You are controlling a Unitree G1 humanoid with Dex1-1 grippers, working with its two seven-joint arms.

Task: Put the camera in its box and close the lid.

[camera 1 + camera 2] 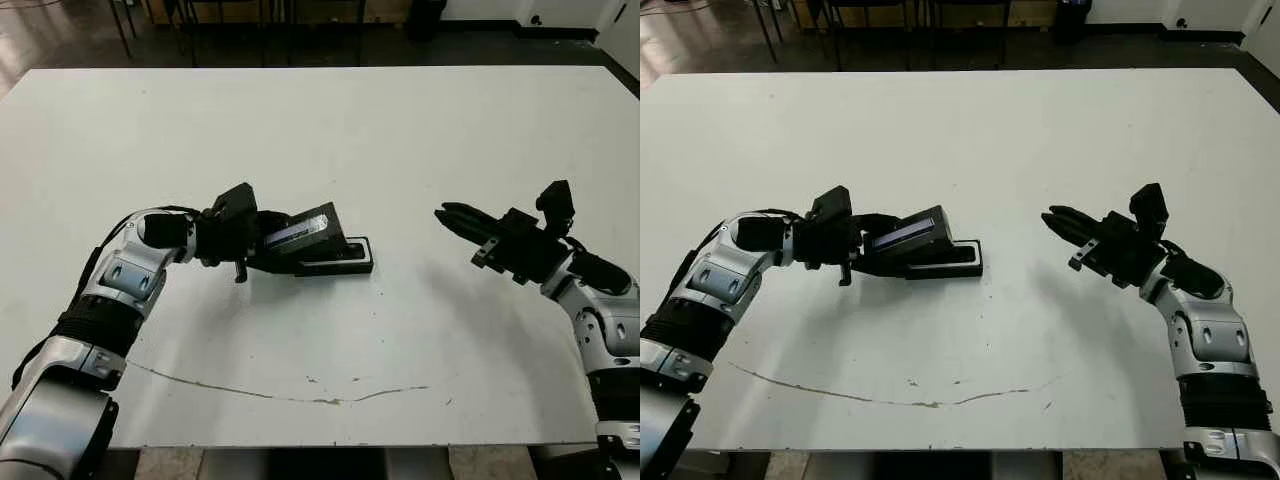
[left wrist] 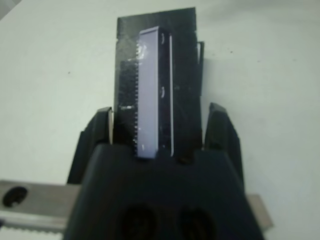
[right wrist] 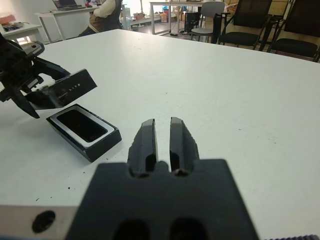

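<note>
The box [image 1: 348, 264], a shallow black tray with a white lining, lies at the table's middle. In the right wrist view the camera [image 3: 80, 125] shows as a dark glossy face lying flat inside that lining. The lid [image 1: 300, 230], a black panel with a pale grey stripe, hangs tilted over the box's left end, and my left gripper [image 1: 272, 242] is shut on its edges. It hides part of the box in the head views. Well to the right of the box, my right gripper [image 1: 448, 213] hovers with its fingers [image 3: 147, 140] slightly apart and holds nothing.
A thin dark scratch [image 1: 270, 392] runs across the white table near its front edge. Beyond the far edge stand chairs [image 3: 260, 25] and desks, and a person [image 3: 107, 10] sits at one of them.
</note>
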